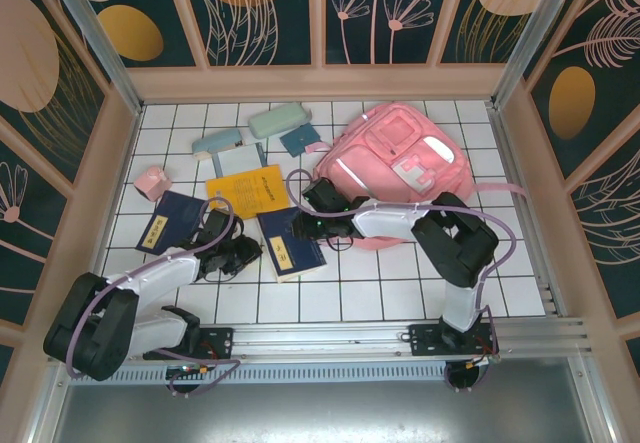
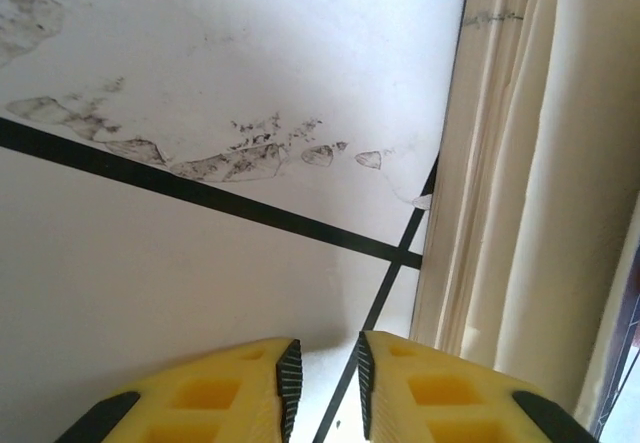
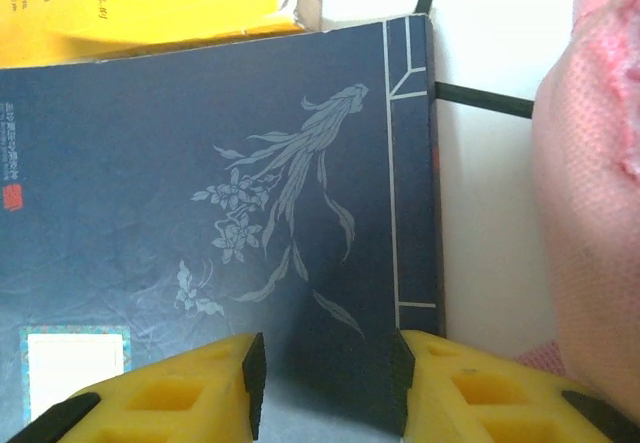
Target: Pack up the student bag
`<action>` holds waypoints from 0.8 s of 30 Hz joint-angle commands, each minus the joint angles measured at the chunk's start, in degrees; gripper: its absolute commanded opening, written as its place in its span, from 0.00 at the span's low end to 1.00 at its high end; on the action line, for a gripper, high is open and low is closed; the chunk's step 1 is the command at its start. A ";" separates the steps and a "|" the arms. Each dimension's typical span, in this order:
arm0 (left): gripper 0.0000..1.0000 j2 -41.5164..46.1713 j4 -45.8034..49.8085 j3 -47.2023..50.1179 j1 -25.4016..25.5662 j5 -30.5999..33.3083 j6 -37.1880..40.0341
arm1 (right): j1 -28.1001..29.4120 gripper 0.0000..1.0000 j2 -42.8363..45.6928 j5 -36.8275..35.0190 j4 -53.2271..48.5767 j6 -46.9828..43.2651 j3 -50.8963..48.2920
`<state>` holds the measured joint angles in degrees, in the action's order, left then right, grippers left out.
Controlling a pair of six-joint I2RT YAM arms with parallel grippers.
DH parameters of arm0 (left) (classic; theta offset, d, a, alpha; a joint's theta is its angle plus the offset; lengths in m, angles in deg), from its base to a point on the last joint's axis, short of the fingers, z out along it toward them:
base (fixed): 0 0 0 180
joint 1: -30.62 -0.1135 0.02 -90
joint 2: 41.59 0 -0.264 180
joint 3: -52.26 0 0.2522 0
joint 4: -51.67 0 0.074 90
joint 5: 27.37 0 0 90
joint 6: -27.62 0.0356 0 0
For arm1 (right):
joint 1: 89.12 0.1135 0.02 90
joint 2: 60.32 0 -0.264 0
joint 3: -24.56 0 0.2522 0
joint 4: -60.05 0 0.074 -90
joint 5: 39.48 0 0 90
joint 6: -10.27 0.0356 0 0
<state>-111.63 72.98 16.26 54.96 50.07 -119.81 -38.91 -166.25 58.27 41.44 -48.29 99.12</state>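
The student bag [image 1: 400, 168], pink with white patches, lies at the table's back right; its fabric [image 3: 590, 193] fills the right edge of the right wrist view. A dark blue book [image 1: 290, 243] with a pale flower print [image 3: 220, 183] lies in front of it. My right gripper [image 1: 303, 226] hovers low over this book's right part, jaws [image 3: 328, 363] open with only the cover between them. My left gripper [image 1: 243, 253] sits just left of the same book, beside its cream page edges [image 2: 520, 163]. Its jaws [image 2: 328, 363] stand a narrow gap apart over bare tile.
A yellow book [image 1: 248, 191] lies behind the blue one and a second dark blue book [image 1: 165, 221] lies to the left. Further back are a pale green case [image 1: 278, 120], a light blue case [image 1: 217, 143] and a small pink item [image 1: 152, 181]. Wooden walls ring the table.
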 commanded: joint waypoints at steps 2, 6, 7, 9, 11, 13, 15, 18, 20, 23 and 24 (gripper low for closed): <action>0.33 0.44 3.03 -0.59 0.54 4.39 1.20 | -0.99 0.42 3.51 -2.71 -4.57 -1.37 0.39; 0.38 7.33 5.10 -0.49 0.51 6.84 -0.27 | -1.16 0.43 5.50 -4.23 -5.29 -1.78 0.93; 0.41 8.78 4.91 -0.64 0.50 6.68 -0.85 | -1.24 0.44 5.75 -4.03 -5.16 -1.95 0.77; 0.46 10.86 3.98 -1.11 0.47 5.75 -1.19 | -1.52 0.44 5.18 -3.53 -5.29 -2.24 0.64; 0.56 11.73 2.31 -1.75 0.50 4.77 -1.35 | -1.72 0.44 4.00 -3.41 -5.16 -2.18 0.25; 0.69 11.82 -0.53 -1.56 0.53 2.60 -1.45 | -1.75 0.44 3.05 -2.64 -4.21 -2.01 -0.60; 0.71 10.82 -4.28 -0.49 0.54 -0.01 -2.22 | -1.73 0.44 2.35 -1.73 -3.21 -1.72 -1.28; 0.70 7.27 -6.33 -0.23 0.62 -2.12 -2.41 | -1.72 0.44 1.21 -0.95 -2.39 -1.25 -1.65; 0.69 4.29 -5.15 -0.93 1.01 -1.79 -1.44 | -1.72 0.44 0.67 -0.47 -1.91 -1.13 -1.99; 0.66 -0.38 -5.01 -1.79 2.34 -1.23 -0.80 | -1.70 0.44 -0.21 -0.49 -1.96 -0.94 -2.17; 0.64 -2.18 -4.29 -2.67 3.12 -0.31 -0.48 | -1.74 0.44 -0.67 -0.70 -2.26 -0.86 -2.09</action>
<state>-110.63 68.63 15.54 56.64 49.61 -121.50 -39.91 -164.63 58.12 40.42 -49.34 98.53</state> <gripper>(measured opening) 0.655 0.443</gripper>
